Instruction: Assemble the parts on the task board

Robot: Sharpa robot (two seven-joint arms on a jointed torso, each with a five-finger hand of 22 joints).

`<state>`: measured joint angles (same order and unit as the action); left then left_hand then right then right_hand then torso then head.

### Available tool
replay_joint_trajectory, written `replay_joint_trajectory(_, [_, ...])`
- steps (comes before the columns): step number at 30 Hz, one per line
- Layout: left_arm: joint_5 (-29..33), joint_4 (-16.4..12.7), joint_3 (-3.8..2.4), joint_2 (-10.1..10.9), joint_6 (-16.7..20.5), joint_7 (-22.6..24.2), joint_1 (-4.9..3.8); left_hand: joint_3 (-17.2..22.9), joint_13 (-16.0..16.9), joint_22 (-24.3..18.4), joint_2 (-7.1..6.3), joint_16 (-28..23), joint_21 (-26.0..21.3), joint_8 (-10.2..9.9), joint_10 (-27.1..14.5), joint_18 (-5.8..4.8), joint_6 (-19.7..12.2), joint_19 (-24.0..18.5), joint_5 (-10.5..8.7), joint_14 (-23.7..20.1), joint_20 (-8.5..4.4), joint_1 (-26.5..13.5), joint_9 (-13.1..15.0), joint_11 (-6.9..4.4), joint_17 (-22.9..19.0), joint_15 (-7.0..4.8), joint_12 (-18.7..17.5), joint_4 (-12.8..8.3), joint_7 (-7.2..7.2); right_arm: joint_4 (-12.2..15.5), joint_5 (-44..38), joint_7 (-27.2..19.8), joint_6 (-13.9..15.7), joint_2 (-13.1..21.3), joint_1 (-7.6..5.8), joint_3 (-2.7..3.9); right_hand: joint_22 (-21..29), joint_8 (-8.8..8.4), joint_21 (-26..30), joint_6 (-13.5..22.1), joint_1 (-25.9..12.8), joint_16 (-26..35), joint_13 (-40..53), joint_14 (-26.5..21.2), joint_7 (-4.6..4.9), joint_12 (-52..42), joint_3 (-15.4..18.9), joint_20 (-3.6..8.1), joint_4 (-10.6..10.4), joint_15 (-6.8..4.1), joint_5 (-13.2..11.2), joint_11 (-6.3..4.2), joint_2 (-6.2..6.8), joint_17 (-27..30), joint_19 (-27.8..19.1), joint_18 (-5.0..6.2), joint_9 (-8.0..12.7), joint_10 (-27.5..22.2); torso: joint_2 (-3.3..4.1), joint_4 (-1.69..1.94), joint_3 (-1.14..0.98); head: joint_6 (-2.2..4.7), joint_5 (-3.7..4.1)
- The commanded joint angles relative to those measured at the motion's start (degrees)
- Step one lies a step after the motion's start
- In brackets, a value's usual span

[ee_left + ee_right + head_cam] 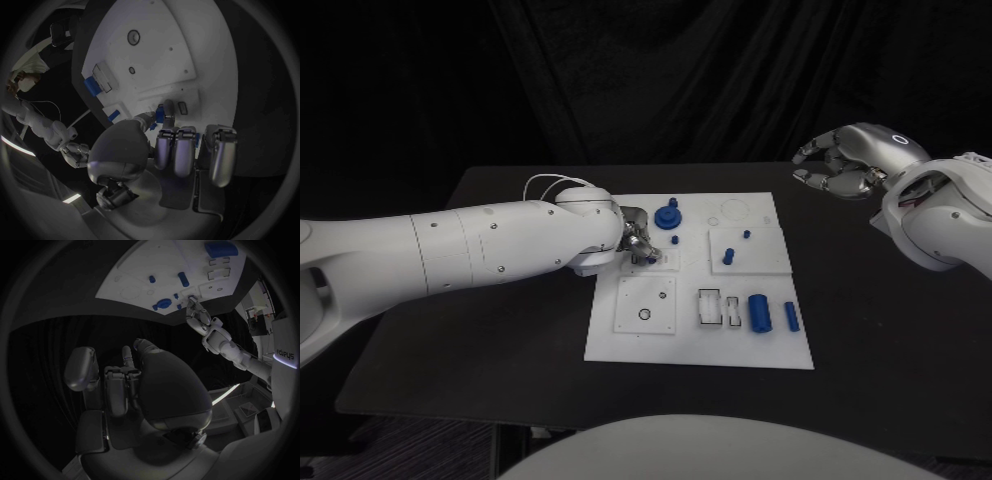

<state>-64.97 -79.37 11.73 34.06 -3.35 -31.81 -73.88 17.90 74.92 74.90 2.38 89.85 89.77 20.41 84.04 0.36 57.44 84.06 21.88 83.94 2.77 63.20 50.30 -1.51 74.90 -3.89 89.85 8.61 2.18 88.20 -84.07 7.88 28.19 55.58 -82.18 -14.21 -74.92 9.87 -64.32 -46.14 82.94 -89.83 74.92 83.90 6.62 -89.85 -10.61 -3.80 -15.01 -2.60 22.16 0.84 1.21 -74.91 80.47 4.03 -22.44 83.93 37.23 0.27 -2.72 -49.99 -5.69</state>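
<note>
Reaching in over the black table [473,350], the robot's left hand [635,243] sits low over the left side of the flat white task board [646,345], its silver fingertips [169,109] pinching a small blue peg-like part [159,116] above the board's surface, beside a small raised white plate. Just past it, toward the board's far edge, stands a round blue knob-shaped part [669,215], with a tiny blue stud [675,239] close by. On a raised white square near the board's right edge stand a short blue pin [728,257] and a smaller blue dot [746,235]. Toward the near right corner lies a fat blue ribbed cylinder [759,312] with a slimmer blue rod [792,316] beside it, next to two rectangular slots. The right hand [855,160] hangs in the air well off the board, above the table's far right corner, fingers curled inward and holding nothing that I can see.
</note>
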Motion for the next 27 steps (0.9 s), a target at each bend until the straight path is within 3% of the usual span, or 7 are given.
replay_joint_trajectory(1, [0.3, -0.2, 0.37, 0.0, -0.9, -0.4, 0.66, 0.3, 15.1, 14.3, 0.45, 0.1, -0.3, -0.2, 6.0, -0.09, 0.4, 5.1, 0.27, 6.1, -0.24, -0.1, 0.0, 0.01, 15.1, -0.08, 0.2, 0.0, -0.09, -0.1, -0.2, 1.2, -0.5, 0.1, 0.18, 0.05, -8.3, -0.06, 0.2, 0.0, 0.3, 0.3, 15.1, 6.0, -0.1, -0.1, -0.3, -0.05, 0.1, 0.14, 0.3, 0.28, 0.14, -14.8, -0.4, 1.05, 0.1, 6.1, -0.02, -0.01, -0.03, -0.01, -0.29])
replay_joint_trajectory(27, [0.3, -0.9, 0.36, 0.4, -0.1, -0.2, 1.04, 0.9, 15.1, 14.1, 0.29, 0.1, -0.5, -0.4, 6.0, -0.03, 0.6, 4.9, 0.26, 6.1, -0.22, -0.5, 0.2, 0.01, 15.1, -0.07, 0.2, -0.1, -0.09, -0.3, -0.2, 1.5, -1.2, 0.1, 0.56, 0.05, -8.2, -0.17, 0.6, 0.1, 0.3, 0.5, 15.1, 5.9, -0.07, -0.1, -0.4, -0.05, 0.1, 0.15, 0.4, 0.29, 0.16, -14.7, -0.6, 1.12, 0.2, 6.1, -0.02, -0.05, -0.03, -0.01, -0.89])
